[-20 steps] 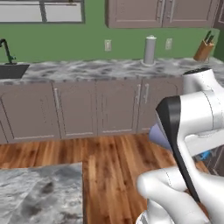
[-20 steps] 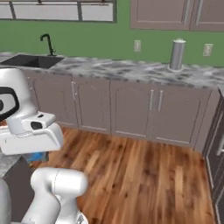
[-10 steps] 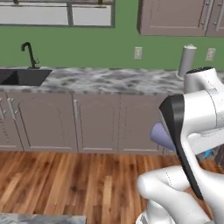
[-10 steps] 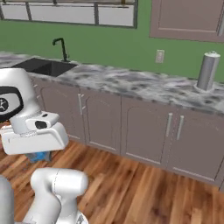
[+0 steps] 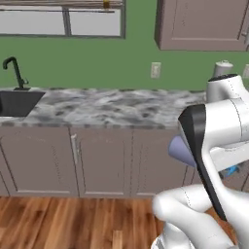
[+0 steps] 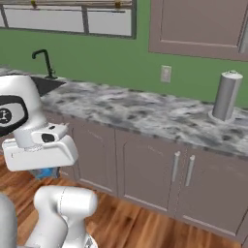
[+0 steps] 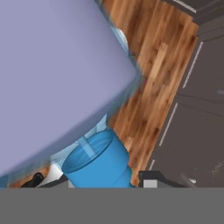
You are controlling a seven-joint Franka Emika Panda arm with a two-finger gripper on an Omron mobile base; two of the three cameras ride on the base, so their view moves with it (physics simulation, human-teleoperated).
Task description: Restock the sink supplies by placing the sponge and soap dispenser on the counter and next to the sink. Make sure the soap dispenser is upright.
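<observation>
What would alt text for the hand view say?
A lavender-grey soap dispenser bottle with a blue pump nozzle, gripped close to the camera, covers most of the frame; beyond it lie wooden floorboards and dark cabinet fronts.

Left base view looks from behind the arm's left, forward and slightly down at the counter, with the sink at its left edge. Right base view looks from behind the arm's right, angled across the same counter, the sink far left there too. Both share the green wall and window. Hand view sits very close against the soap dispenser, over wood floor.
</observation>
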